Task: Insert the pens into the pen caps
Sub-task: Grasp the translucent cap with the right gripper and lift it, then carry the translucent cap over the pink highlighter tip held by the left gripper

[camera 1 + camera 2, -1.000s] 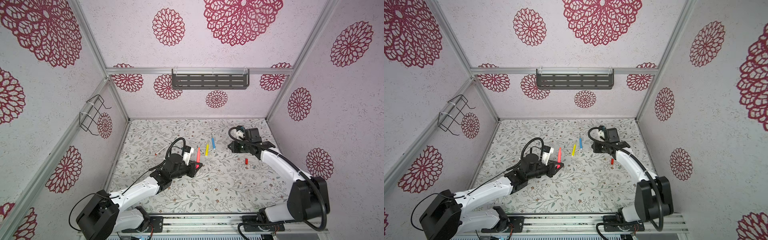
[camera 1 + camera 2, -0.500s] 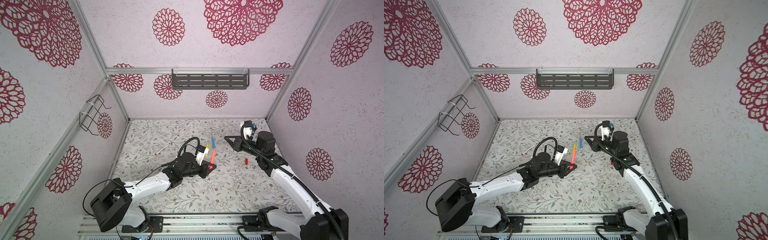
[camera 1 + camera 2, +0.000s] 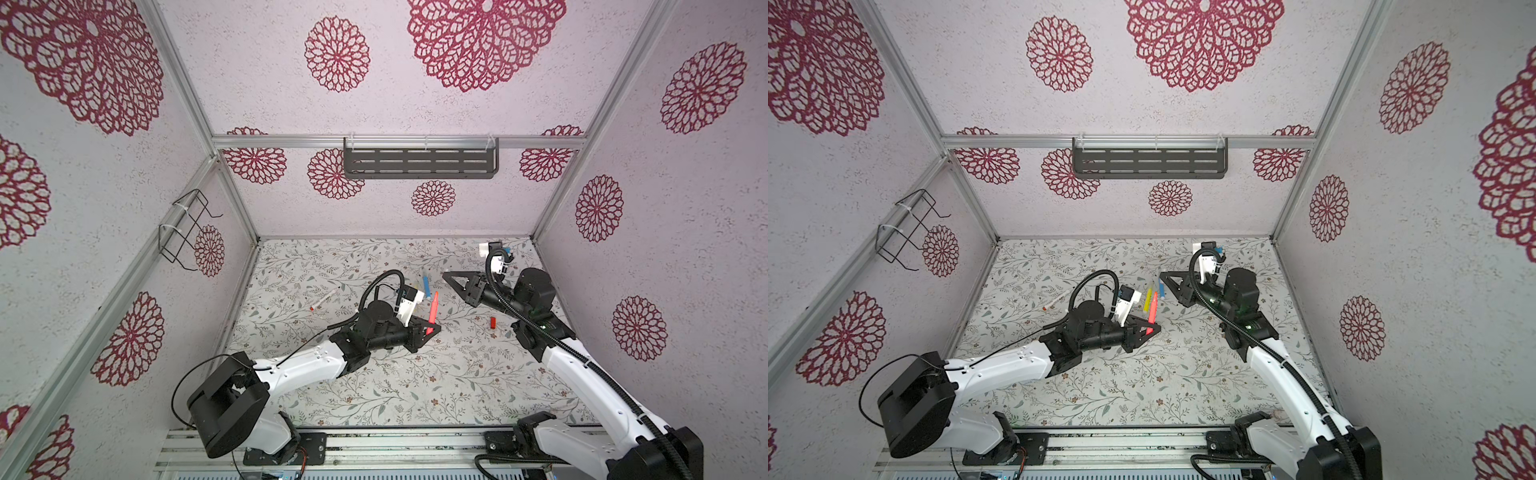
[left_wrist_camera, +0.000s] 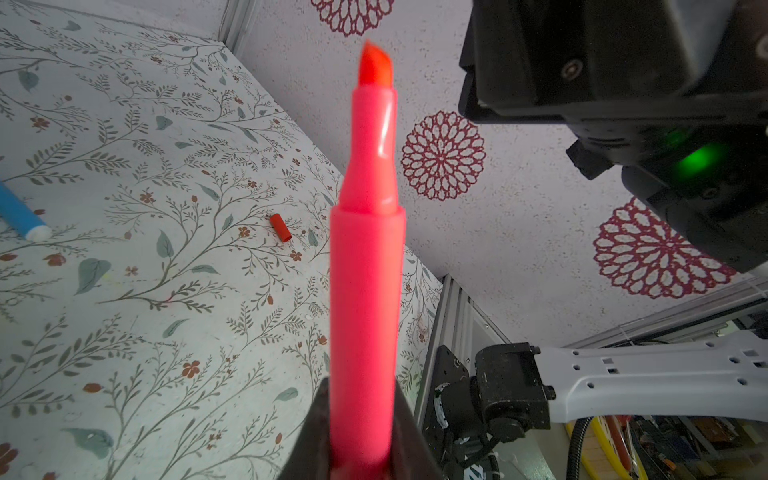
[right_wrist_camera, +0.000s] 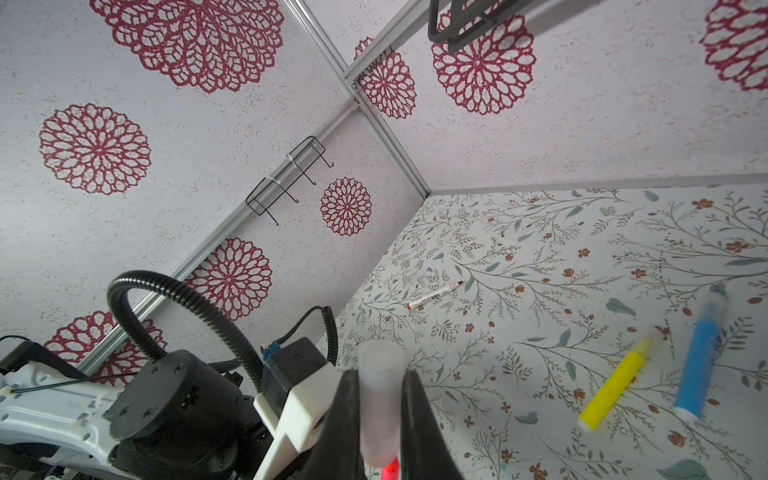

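My left gripper (image 3: 432, 330) (image 4: 360, 399) is shut on the pink-red pen (image 3: 434, 306) (image 3: 1153, 309) (image 4: 368, 270), which stands upright above the floral table with its bare tip up. My right gripper (image 3: 446, 275) (image 5: 380, 399) is shut on a pale clear pen cap (image 5: 380, 390), raised and pointing left, a short way beyond the pen's tip and apart from it. A red pen cap (image 3: 493, 322) (image 4: 280, 227) lies on the table. The blue pen (image 3: 426, 286) (image 5: 700, 357), the yellow pen (image 3: 1148, 300) (image 5: 615, 384) and the white pen (image 3: 325, 299) (image 5: 434, 295) lie flat.
The floral table (image 3: 374, 386) is boxed in by patterned walls on three sides. A dark slotted shelf (image 3: 419, 163) hangs on the back wall, a wire rack (image 3: 187, 228) on the left wall. The arms' rail (image 3: 395, 449) runs along the front edge.
My left gripper has carried the pink-red pen to the right and up. The right arm has lifted and swung its gripper with the clear cap leftward, facing the pen.
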Controlling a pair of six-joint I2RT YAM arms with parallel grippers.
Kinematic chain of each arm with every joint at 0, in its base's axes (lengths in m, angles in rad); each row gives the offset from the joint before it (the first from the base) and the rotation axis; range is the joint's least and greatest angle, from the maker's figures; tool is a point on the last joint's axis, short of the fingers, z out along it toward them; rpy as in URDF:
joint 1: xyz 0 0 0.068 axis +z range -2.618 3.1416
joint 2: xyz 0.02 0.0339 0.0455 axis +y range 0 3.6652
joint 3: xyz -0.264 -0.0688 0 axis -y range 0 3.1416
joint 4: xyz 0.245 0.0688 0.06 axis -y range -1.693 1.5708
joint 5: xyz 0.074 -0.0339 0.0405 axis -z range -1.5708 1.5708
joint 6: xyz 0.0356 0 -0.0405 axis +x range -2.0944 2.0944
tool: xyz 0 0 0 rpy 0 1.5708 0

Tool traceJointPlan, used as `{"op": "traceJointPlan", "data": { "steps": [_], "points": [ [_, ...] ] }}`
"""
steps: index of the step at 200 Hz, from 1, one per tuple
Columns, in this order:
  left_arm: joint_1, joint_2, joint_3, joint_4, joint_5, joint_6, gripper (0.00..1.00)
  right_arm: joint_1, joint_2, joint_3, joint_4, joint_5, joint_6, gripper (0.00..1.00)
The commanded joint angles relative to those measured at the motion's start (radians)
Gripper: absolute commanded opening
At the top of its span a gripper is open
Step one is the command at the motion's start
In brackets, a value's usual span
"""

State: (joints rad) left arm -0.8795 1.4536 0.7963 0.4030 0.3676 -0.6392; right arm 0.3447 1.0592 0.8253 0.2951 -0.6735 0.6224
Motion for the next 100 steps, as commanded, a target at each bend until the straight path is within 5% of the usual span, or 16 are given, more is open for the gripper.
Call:
{"op": "traceJointPlan", "data": {
  "steps": [1, 100],
  "points": [
    [-0.01, 0.004, 0.038, 0.015, 0.012, 0.004, 0.0, 0.011, -0.013, 0.01, 0.07, -0.027, 0.008, 0.09],
    [-0.01, -0.02, 0.064, -0.015, 0.003, 0.027, 0.0, 0.043, -0.016, 0.008, 0.088, -0.058, 0.01, 0.09]
  ]
}}
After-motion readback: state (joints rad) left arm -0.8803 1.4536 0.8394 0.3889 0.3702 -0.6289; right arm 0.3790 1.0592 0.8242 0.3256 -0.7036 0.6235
